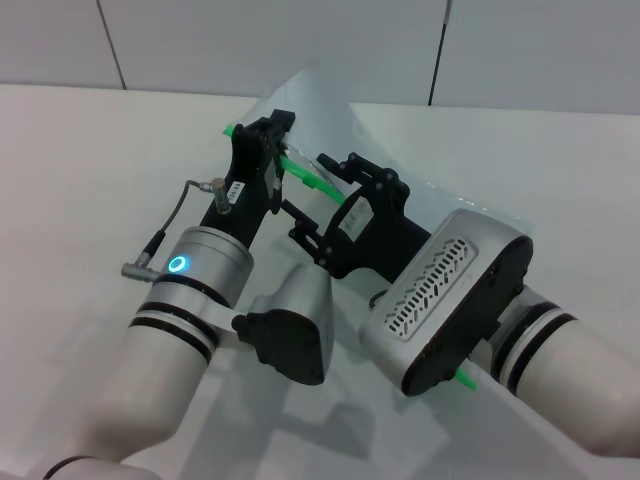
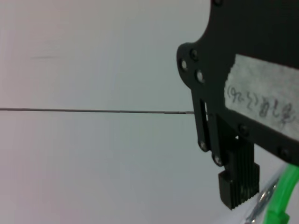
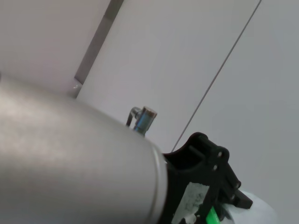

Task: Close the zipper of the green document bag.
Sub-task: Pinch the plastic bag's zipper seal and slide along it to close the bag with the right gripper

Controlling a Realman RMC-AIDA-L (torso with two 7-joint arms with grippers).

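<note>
We hold the green document bag (image 1: pixel 330 105) lifted off the worktop (image 1: pixel 80 160), near 12 o'clock. Left gripper (image 1: pixel 268 150) pinches the zipper (image 1: pixel 300 168) end to anchor it. Right gripper (image 1: pixel 345 195) sits beside the strip; its jaws are part open.

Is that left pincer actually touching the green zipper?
Touching. In the head view the left pincer sits right on the zipper, though the left wrist view shows its ribbed finger beside the green strip, a small gap visible.
</note>
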